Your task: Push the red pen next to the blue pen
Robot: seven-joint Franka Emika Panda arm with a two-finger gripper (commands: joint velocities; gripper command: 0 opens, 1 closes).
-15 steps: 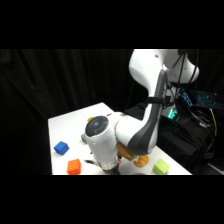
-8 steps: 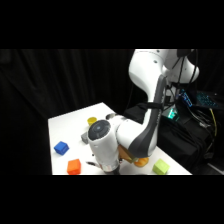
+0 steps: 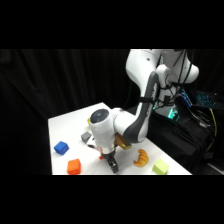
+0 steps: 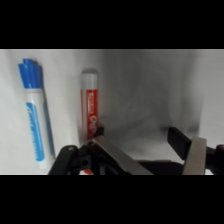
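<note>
While the wrist view looks down past the fingers, the red pen (image 4: 91,111), a short thin marker with a red body and a pale barrel end, lies flat on the white table (image 4: 145,85), its length running up and down that picture. Its lower end meets the tip of one finger (image 4: 117,159), which shows as a grey metal blade slanting up from the bottom edge and touching, or very nearly touching, the pen. The other finger (image 4: 192,150) stands well off to the pen's far side, so the fingers are spread apart and hold nothing; the pen lies outside the gap between them, just beside the near finger.

Next to the red pen, on the side away from the fingers, lies the blue pen (image 4: 36,112), a marker with a blue cap and a white-and-blue barrel, roughly parallel to it with a strip of bare table between them.

From the side view, the gripper (image 3: 113,165) is down at the table near its front edge. Around it lie an orange-red cube (image 3: 73,166), a blue block (image 3: 61,147), a tan croissant-shaped toy (image 3: 141,158) and a light green block (image 3: 160,167).
</note>
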